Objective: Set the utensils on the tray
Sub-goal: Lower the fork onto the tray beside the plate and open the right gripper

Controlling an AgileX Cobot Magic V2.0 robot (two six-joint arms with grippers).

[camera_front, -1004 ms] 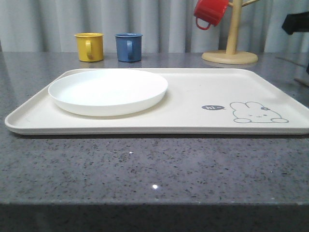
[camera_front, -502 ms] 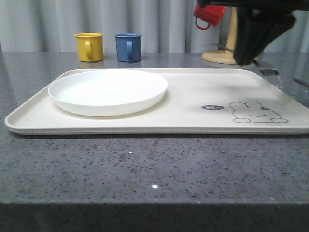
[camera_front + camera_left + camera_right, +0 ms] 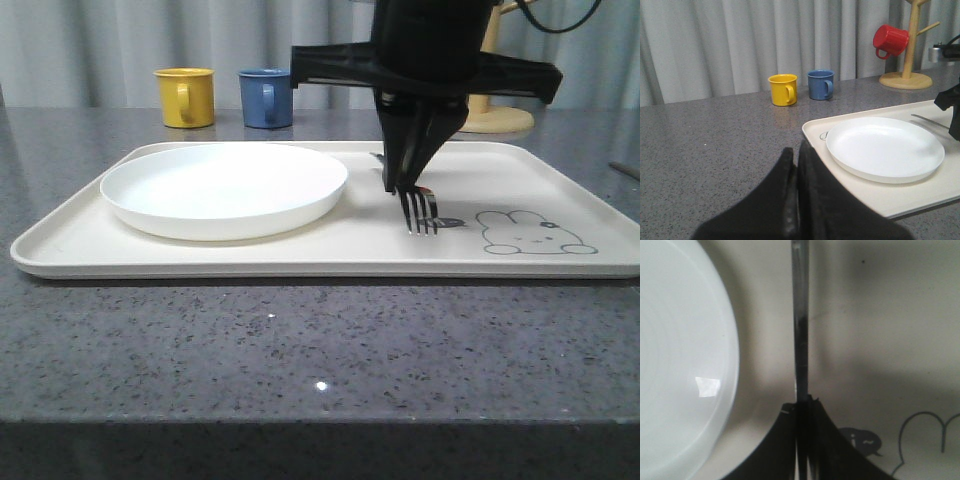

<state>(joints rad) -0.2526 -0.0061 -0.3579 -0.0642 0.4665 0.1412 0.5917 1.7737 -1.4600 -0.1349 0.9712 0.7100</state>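
Steel four-tined fork is pinched in your right gripper, tines low over the cream rabbit tray, possibly touching. Release high and it bounces into the round white plate. Left gripper sits closed, idle.

Dark grey speckled stone table, cream tray lying flat across its middle, yellow mug and blue mug standing side by side behind the tray, wooden mug tree's round base at back right
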